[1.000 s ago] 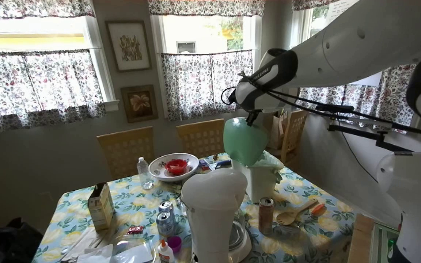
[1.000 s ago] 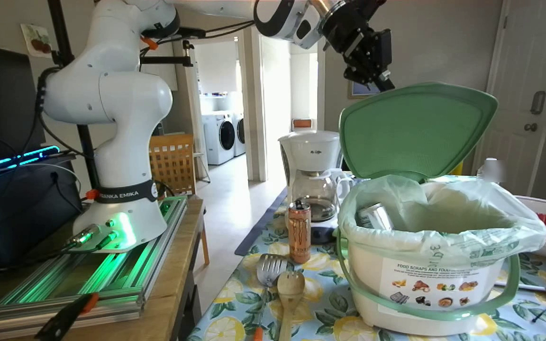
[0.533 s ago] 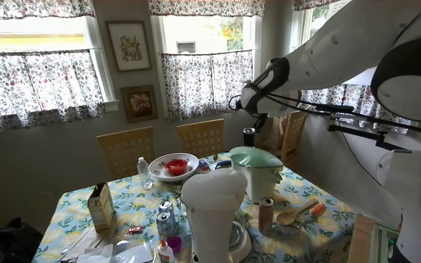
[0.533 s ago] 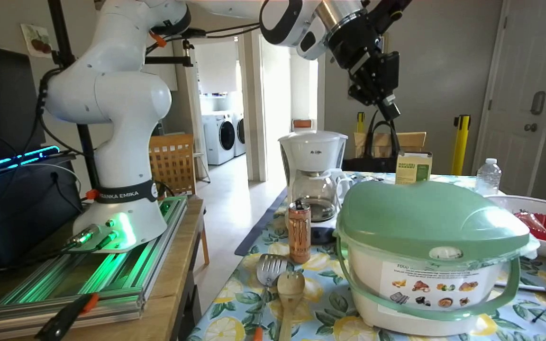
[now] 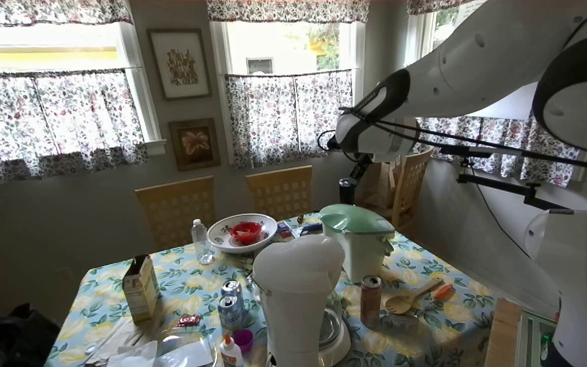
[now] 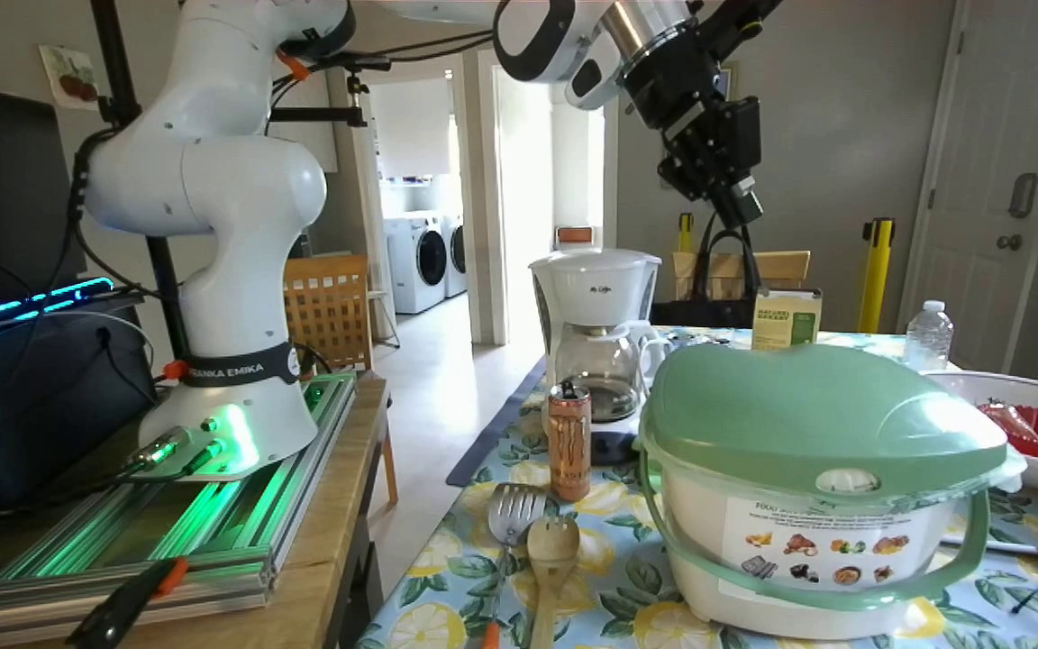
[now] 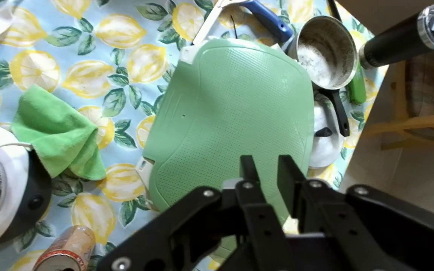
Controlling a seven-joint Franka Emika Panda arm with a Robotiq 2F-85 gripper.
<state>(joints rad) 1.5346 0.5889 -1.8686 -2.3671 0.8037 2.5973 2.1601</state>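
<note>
The green lid (image 6: 807,424), raised a second ago, is now lowered onto the bin (image 6: 825,554) — inside hidden; above, the gripper (image 7: 266,162) is held parted, nothing grasped.

Below your gripper (image 7: 266,160) you have the lemon-print table (image 7: 89,79) bearing a green-lidded bin (image 6: 816,523); in the wrist view, green cloth (image 7: 58,135), white coffee maker (image 6: 591,288) and orange can (image 7: 70,241) sit left of the gripper, black tumbler (image 7: 396,41) right of it.

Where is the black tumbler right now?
In the wrist view, the black tumbler stands at upper right, beside the metal pot; in an exterior view it shows behind the green-lidded bin.
</note>
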